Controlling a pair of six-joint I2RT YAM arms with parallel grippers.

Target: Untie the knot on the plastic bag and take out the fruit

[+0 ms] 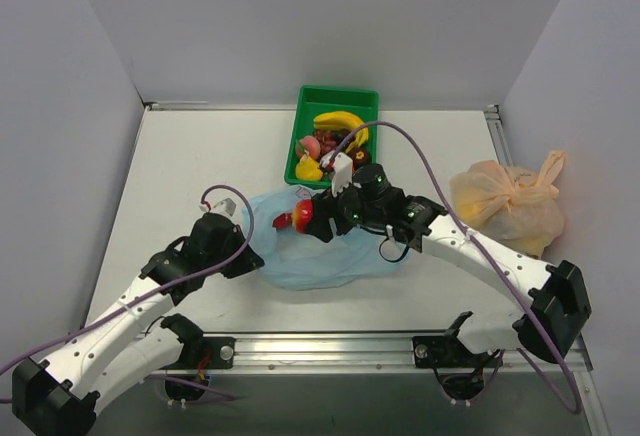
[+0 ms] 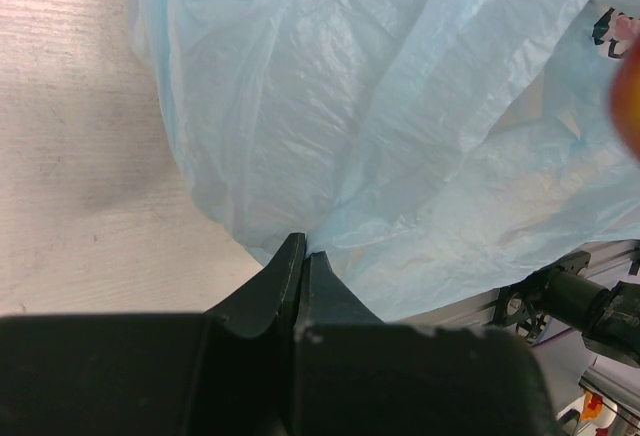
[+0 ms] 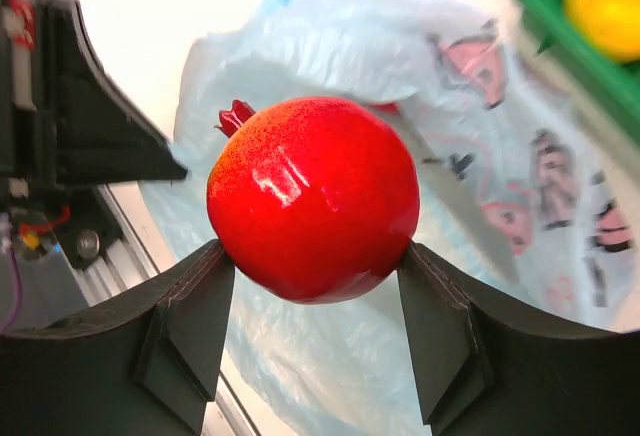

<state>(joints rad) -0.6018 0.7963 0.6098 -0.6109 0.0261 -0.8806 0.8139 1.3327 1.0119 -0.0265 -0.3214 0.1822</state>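
Observation:
The light blue plastic bag [image 1: 315,256] stands open on the table between the arms, its cartoon prints [image 3: 545,186] showing in the right wrist view. No knot shows on it. My left gripper [image 2: 304,251] is shut on a fold at the bag's [image 2: 400,106] left edge, low over the table. A round glossy red fruit [image 3: 313,196] with a small crown is clamped between the fingers of my right gripper [image 3: 313,252]. In the top view the right gripper [image 1: 308,218] holds the red fruit [image 1: 302,218] above the bag's far side.
A green bin [image 1: 338,94] behind the bag holds a yellow banana [image 1: 340,121] and other toy fruits; its corner [image 3: 560,26] shows in the right wrist view. A knotted pale orange bag [image 1: 510,201] sits at the right. The table's metal rail [image 1: 330,341] runs along the near edge.

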